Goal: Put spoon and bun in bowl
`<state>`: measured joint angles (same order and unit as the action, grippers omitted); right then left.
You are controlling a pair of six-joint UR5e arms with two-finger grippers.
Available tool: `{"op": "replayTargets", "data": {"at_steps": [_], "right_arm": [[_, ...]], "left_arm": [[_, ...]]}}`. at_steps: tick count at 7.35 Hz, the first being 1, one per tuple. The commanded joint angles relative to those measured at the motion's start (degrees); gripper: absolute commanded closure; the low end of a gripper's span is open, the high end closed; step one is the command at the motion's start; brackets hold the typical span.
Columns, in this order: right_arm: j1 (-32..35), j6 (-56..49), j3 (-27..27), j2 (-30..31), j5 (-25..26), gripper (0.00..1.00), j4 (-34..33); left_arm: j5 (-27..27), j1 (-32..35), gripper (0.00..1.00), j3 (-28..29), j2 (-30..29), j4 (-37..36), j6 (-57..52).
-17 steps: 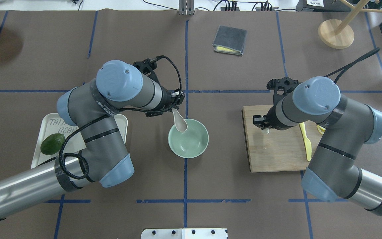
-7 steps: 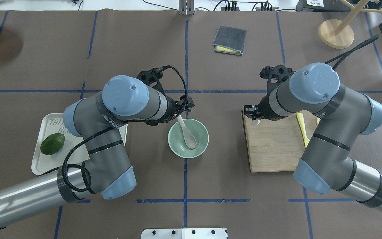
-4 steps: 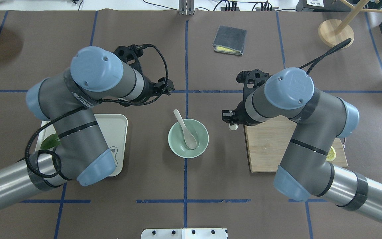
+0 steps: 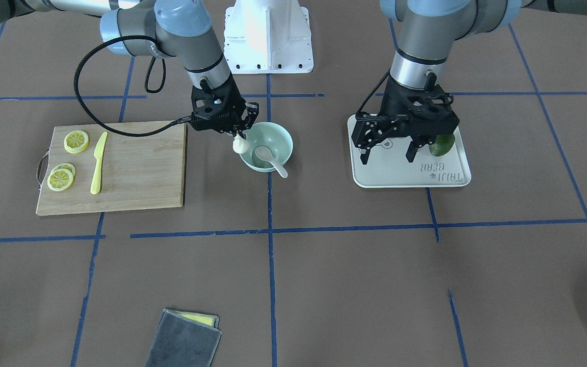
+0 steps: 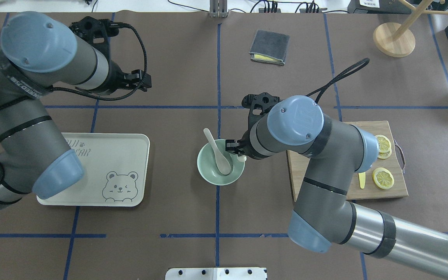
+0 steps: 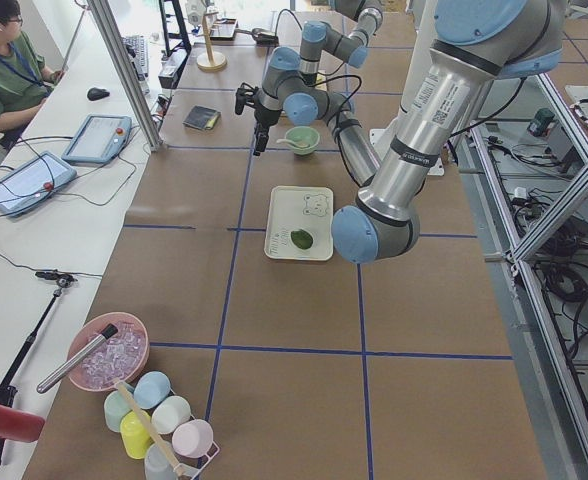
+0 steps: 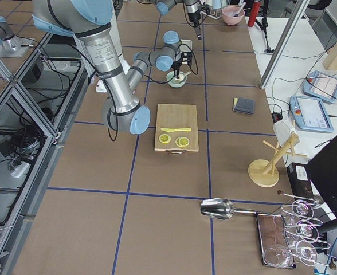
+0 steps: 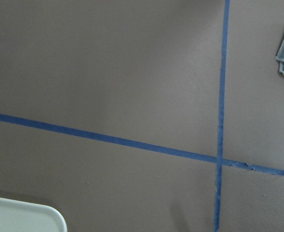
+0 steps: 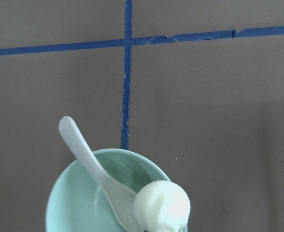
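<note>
My right tool point(image 4: 238, 133) is pinching the bun point(image 4: 240, 145) from above, its fingers pressed against the bun's top. The bun hangs at the rim of the green bowl point(image 4: 284, 138), on the side nearest the cutting board point(image 4: 140, 173). I cannot tell whether the bun touches the bowl. From my right wrist the bun point(image 9: 162, 207) shows partly over the bowl's inside.

The spoon point(image 4: 271, 158) lies in the bowl. Its scoop is down on the bottom and its handle leans out over the rim, on the side away from my base.

My left tool point(image 4: 387, 153) is spread wide with nothing between its fingers. It is up off the brown surface point(image 4: 324, 265), by the white tray point(image 4: 410, 178) where an avocado point(image 4: 442, 145) lies.

Lemon slices point(image 4: 77, 141) and a yellow knife point(image 4: 98, 162) rest on the cutting board.
</note>
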<state>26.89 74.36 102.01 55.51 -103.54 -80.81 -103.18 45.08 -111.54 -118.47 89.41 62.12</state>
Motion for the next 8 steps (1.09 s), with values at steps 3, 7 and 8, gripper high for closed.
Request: {"op": "replayTargets", "data": {"at_steps": [3, 7, 8], "right_arm": [[-1.92, 3.50, -4.71, -5.93, 1.77, 0.01, 0.12], [-1.92, 4.30, -4.63, -6.20, 1.77, 0.00, 0.04], [-1.92, 4.30, -4.63, -6.20, 1.77, 0.00, 0.04]], "left_arm": [[-0.27, 8.96, 0.00, -0.96, 6.40, -0.11, -16.55], [-2.45, 15.36, 0.00, -0.26, 9.99, 0.42, -27.53], [-8.56, 19.83, 0.00, 1.05, 11.32, 0.59, -34.19]]}}
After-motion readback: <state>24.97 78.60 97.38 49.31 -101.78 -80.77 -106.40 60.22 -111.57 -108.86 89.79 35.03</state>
